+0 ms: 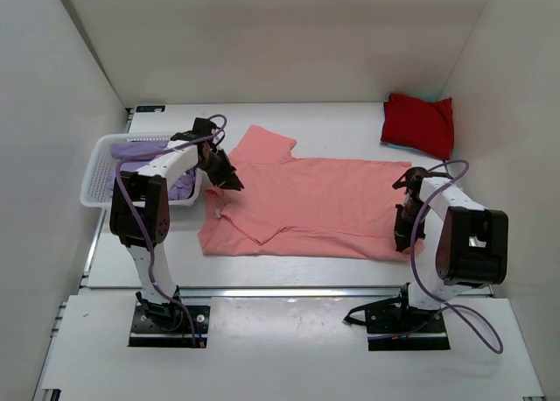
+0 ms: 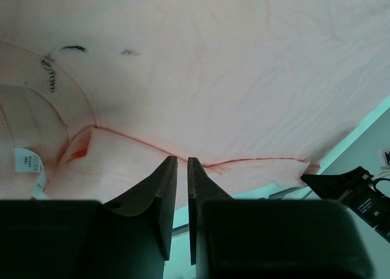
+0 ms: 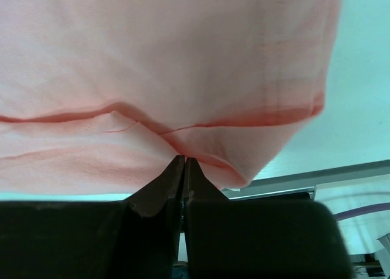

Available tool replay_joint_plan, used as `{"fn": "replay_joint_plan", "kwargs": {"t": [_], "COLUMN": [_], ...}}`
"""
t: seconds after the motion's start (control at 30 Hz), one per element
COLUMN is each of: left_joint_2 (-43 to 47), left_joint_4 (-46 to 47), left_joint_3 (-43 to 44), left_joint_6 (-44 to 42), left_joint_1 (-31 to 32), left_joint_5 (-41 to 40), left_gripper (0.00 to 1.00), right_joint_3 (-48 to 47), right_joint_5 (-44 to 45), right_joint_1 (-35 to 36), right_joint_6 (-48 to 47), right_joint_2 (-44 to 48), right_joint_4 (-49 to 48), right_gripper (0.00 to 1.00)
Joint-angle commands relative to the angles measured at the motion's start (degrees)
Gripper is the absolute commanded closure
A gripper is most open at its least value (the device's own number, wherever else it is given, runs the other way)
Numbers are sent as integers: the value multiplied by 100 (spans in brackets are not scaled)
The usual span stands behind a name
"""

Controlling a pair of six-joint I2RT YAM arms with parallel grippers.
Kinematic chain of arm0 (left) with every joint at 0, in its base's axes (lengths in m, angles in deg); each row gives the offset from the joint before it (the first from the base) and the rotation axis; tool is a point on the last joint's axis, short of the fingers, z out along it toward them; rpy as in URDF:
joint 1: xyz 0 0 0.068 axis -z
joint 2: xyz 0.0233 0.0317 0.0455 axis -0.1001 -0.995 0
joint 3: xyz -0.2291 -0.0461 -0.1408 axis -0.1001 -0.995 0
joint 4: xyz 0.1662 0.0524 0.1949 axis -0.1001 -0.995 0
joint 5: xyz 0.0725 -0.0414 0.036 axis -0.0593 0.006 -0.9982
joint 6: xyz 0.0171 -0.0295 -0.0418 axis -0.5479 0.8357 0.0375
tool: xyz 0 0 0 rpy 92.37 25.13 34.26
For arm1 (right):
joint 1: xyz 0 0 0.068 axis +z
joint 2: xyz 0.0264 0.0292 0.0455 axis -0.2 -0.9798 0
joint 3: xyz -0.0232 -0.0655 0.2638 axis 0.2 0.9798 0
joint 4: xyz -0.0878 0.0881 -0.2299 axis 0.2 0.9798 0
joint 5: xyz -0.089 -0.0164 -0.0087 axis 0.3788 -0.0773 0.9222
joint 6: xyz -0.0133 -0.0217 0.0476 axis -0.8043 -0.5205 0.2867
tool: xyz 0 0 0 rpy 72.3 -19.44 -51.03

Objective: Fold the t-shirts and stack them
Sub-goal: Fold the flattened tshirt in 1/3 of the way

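The salmon-pink t-shirt (image 1: 315, 204) lies spread on the desk (image 1: 350, 116), with the right gripper (image 3: 184, 160) clamped on its hem corner and the left gripper (image 2: 182, 160) hovering above the shirt near the collar, jaws narrowly apart.

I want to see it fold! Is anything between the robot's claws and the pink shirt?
Nothing visible is in the way. The right gripper is pinched shut on the salmon-pink t-shirt's edge, and the left gripper's tips hover above the shirt.
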Motion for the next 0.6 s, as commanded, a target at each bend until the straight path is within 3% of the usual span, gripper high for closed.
{"fn": "replay_joint_plan", "kwargs": {"t": [0.0,0.3,0.4,0.57], "left_joint_2": [201,192,200,227], "left_joint_4": [111,120,85,76], "left_joint_3": [39,110,48,-311], "left_joint_6": [1,9,-26,-140], "left_joint_1": [12,55,126,573], "left_joint_5": [157,88,105,-36], "left_gripper": [76,76,76,77], "right_joint_3": [-131,-9,44,-62], "right_joint_5": [300,-15,-87,-60], "right_joint_1": [-147,-859,-789,-666], "right_joint_6": [97,204,195,256], "right_joint_2": [346,1209,1077,831], "right_joint_4": [40,-92,-171,-434], "right_gripper": [100,100,78,69]}}
